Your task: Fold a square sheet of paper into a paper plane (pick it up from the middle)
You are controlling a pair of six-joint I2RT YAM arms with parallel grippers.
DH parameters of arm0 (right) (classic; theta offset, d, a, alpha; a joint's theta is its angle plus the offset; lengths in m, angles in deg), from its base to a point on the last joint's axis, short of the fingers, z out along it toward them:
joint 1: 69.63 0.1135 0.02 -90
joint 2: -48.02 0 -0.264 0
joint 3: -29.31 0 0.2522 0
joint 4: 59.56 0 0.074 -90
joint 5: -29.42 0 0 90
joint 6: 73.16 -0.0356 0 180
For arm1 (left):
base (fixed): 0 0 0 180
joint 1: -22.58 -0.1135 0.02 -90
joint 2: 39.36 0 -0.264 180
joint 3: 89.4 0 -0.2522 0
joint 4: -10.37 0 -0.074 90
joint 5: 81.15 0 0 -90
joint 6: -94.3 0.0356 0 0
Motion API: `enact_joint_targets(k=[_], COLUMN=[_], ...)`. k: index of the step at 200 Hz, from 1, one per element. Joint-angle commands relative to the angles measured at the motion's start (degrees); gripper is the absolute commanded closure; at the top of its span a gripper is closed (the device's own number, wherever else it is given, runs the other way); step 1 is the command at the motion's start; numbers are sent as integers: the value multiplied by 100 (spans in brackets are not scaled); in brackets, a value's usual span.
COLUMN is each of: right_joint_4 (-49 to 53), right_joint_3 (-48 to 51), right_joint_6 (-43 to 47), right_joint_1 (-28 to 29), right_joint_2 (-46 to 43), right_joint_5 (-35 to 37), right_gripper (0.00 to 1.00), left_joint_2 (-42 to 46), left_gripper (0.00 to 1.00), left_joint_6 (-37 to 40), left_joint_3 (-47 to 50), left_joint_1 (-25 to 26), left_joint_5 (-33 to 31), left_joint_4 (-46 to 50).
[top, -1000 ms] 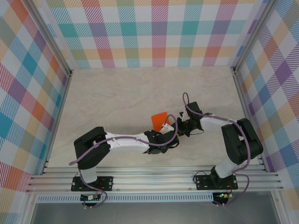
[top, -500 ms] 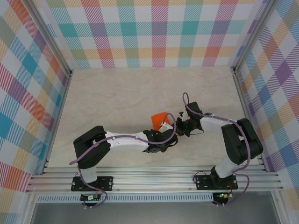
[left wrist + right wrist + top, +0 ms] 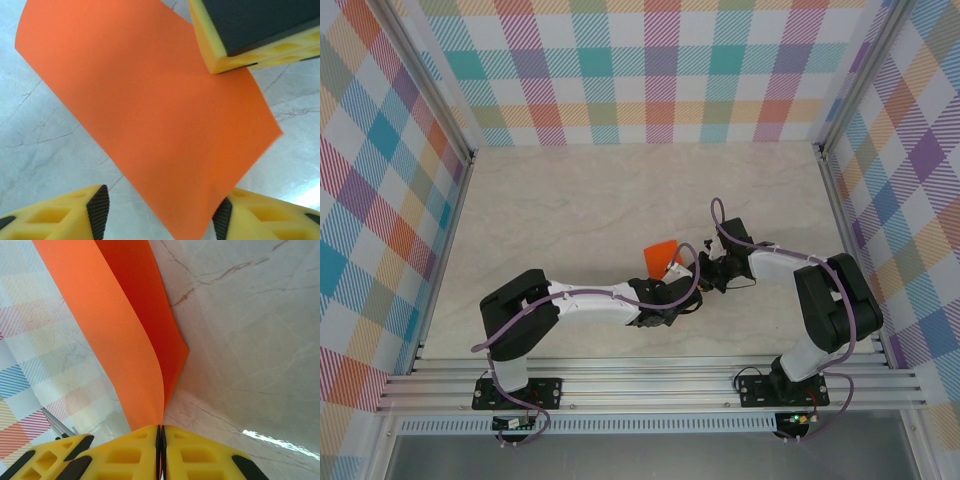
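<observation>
Right gripper (image 3: 160,432): fingers pressed flat together, pinching one edge of the sheet of paper (image 3: 125,340), which rises ahead of the tips.

Left gripper (image 3: 160,215): spread wide. The sheet's near corner dips into the gap, hard by one finger; contact unclear.

Judgement: very light, limp, easily creased. Best pinched firmly close to an edge, not dragged over the table (image 3: 45,150).

Right wrist view shows the sheet curled into two layers. Left wrist view shows one flat face with the other arm's finger at its far edge.
</observation>
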Motion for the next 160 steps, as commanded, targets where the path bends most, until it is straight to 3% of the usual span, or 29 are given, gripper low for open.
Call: enact_joint_targets(k=[1,44,71,100,133,160], right_joint_4=[5,39,45,93,229,473], right_joint_3=[-32,-33,-31,-73,-122,-241], right_joint_6=[63,88,88,132,224,392], right_joint_1=[24,20,24,22,30,15], right_joint_2=[34,21,11,53,36,-18], right_joint_5=[-27,-6,7,-5,29,158], right_gripper=[88,88,87,86,78,71], left_joint_2=[-20,62,112,161,251,351], left_gripper=[52,70,73,85,96,100], left_joint_6=[47,62,67,68,-15,-63], left_joint_3=[-127,-110,-111,-56,121,305], left_joint_1=[-47,-47,-48,-47,-98,-211], left_joint_5=[48,131,198,220,424,692], left_joint_4=[-143,-206,-203,-227,-458,-746])
